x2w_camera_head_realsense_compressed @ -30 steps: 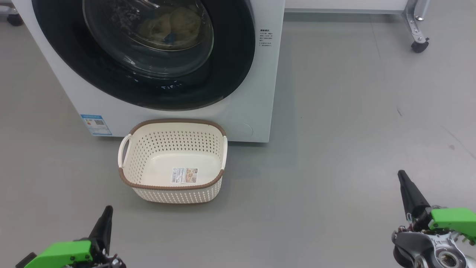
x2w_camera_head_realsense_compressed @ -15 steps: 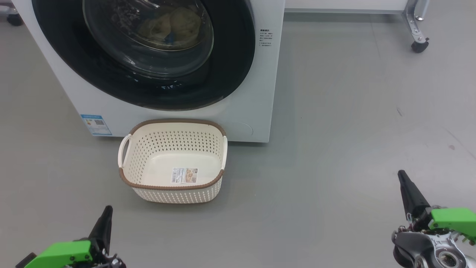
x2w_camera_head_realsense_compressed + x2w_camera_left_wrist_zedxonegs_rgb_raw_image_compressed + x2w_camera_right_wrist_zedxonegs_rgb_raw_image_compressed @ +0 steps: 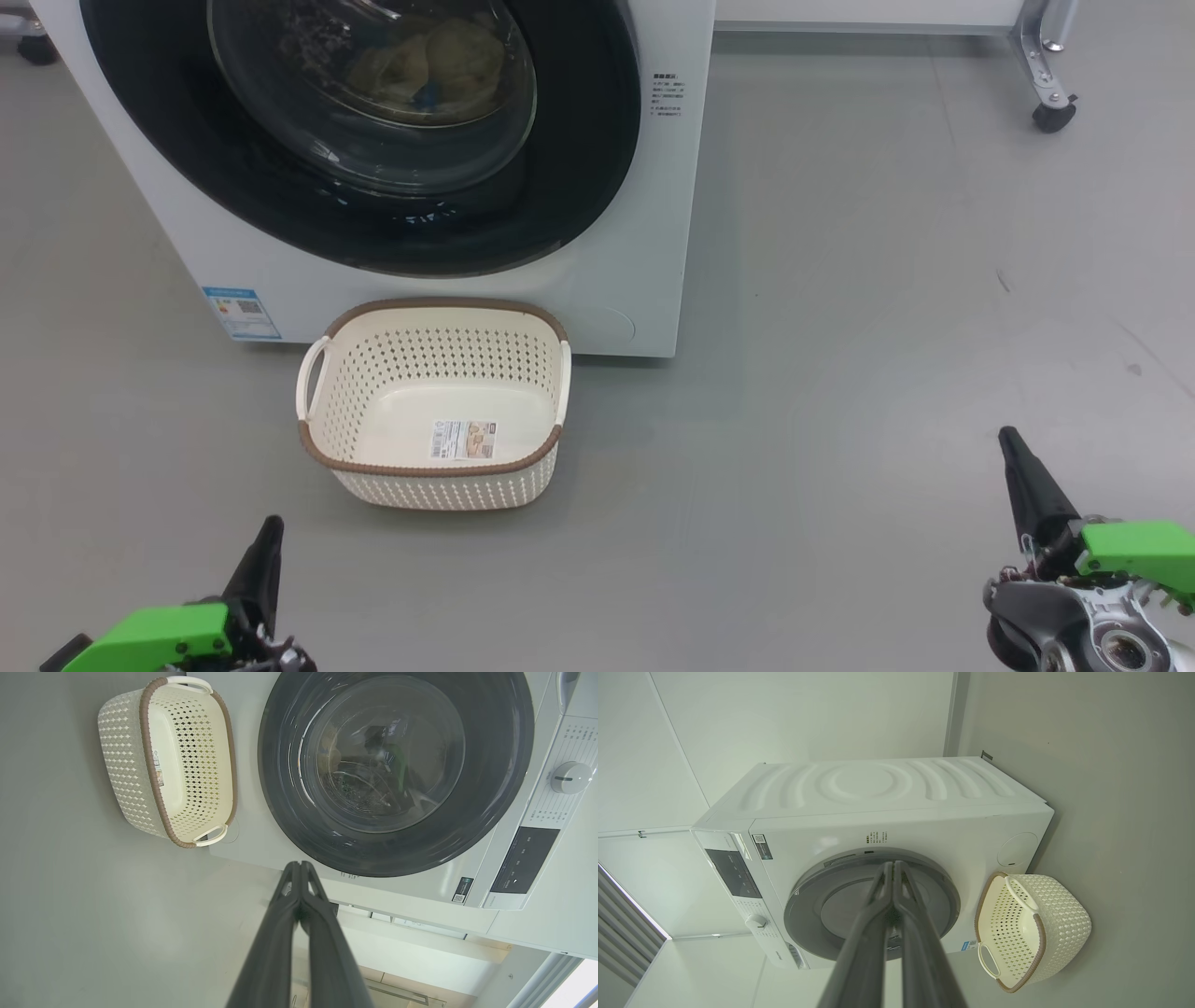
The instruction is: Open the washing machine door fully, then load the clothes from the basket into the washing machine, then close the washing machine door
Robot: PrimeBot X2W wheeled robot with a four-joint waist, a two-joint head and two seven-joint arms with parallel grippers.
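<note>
Grey floor (image 3: 887, 280) spreads right of the washing machine (image 3: 653, 233), upper left. At the bottom corners, the left gripper (image 3: 272, 523) and right gripper (image 3: 1007, 436) are closed, empty.

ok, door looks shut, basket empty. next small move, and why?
Probably none: I'd stop here. The round black-rimmed glass door looks closed on the white front-loading washing machine, the cream-yellow clothes lie behind its glass, the cream perforated plastic basket is empty, and the left fingers and right fingers are shut, clear of everything.
</note>
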